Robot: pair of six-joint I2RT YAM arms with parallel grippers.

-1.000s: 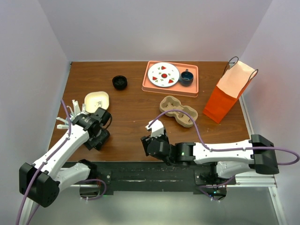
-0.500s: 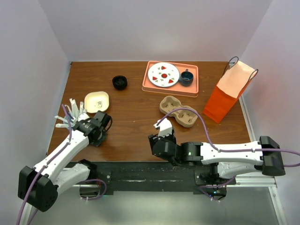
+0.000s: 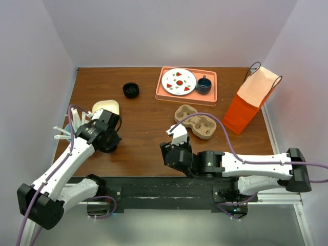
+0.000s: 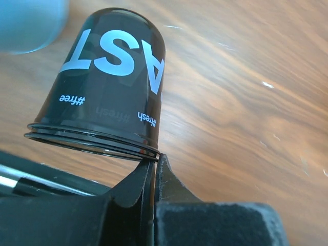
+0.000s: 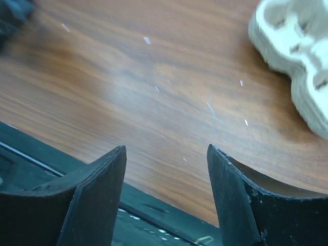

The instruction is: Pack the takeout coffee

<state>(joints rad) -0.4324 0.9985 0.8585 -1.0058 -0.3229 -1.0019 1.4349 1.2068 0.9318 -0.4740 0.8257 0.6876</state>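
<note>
The takeout coffee (image 4: 113,82) is a dark cup with white lettering. It tilts over the wood, wide ringed rim nearest the camera. My left gripper (image 4: 155,159) is shut on that rim, the fingers pinched almost together around its edge. From above, the left gripper (image 3: 105,137) and the cup (image 3: 109,143) sit at the table's left, just in front of a cream bowl (image 3: 105,107). My right gripper (image 5: 166,154) stands open with nothing between its fingers, well above bare wood near the front edge, and shows as the right gripper (image 3: 167,154) at centre.
A pulp cup carrier (image 3: 196,121) lies mid-table, an orange paper bag (image 3: 251,102) at right. A pink tray (image 3: 211,98) at the back holds a plate (image 3: 178,81) and blue mug (image 3: 204,85). A black round piece (image 3: 130,90) and white cutlery (image 3: 72,128) are on the left.
The left gripper's jaws have closed onto the cup's rim and the arm has shifted slightly away from the front edge. The right arm has drifted a little to the right, jaws still apart.
</note>
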